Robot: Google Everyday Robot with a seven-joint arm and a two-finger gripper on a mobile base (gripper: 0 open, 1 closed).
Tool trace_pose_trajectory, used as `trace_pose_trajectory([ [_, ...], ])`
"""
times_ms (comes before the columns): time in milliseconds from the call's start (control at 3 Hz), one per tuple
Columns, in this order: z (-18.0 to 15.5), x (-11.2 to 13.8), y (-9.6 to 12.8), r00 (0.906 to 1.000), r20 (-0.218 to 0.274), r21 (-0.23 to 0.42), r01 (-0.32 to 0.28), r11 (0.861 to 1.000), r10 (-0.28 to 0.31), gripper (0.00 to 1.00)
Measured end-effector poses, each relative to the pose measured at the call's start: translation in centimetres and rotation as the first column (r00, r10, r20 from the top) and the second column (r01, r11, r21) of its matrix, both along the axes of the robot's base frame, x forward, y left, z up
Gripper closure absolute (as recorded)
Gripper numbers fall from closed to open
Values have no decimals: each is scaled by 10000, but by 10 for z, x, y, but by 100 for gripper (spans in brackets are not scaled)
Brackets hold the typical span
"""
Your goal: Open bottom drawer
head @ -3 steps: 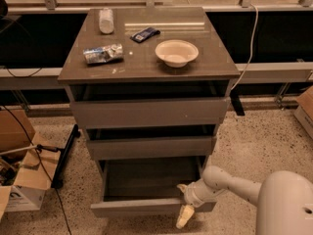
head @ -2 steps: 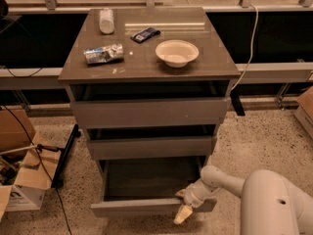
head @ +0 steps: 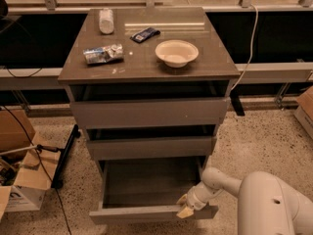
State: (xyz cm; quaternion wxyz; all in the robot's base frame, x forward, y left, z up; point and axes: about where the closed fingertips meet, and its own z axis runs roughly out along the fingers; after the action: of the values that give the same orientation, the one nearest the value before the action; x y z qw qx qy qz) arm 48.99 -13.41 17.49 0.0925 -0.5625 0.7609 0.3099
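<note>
Now | bottom drawer (head: 142,213) out toward camera, long axis left-right | jaws clamp front's right end

White arm low at lower right, its end effector (head: 187,205) leftward, near bottom centre.

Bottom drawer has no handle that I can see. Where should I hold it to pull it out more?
On the bottom drawer, take the top edge of the flat front panel, coming down from above at the front. The panel is plain, but the drawer stands partly out, so that lip is exposed. The gripper is at its right end.
</note>
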Motion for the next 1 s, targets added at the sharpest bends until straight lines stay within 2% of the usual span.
trace_pose_trajectory([
  [333, -9, -17, -17, 9971, -374, -201, 648, 9977, -656, 69],
  [667, -9, -17, -14, 9971, -379, -202, 656, 9976, -663, 46],
  [1000, -19, -31, -25, 9894, -739, -295, 1229, 9920, -1248, 23],
])
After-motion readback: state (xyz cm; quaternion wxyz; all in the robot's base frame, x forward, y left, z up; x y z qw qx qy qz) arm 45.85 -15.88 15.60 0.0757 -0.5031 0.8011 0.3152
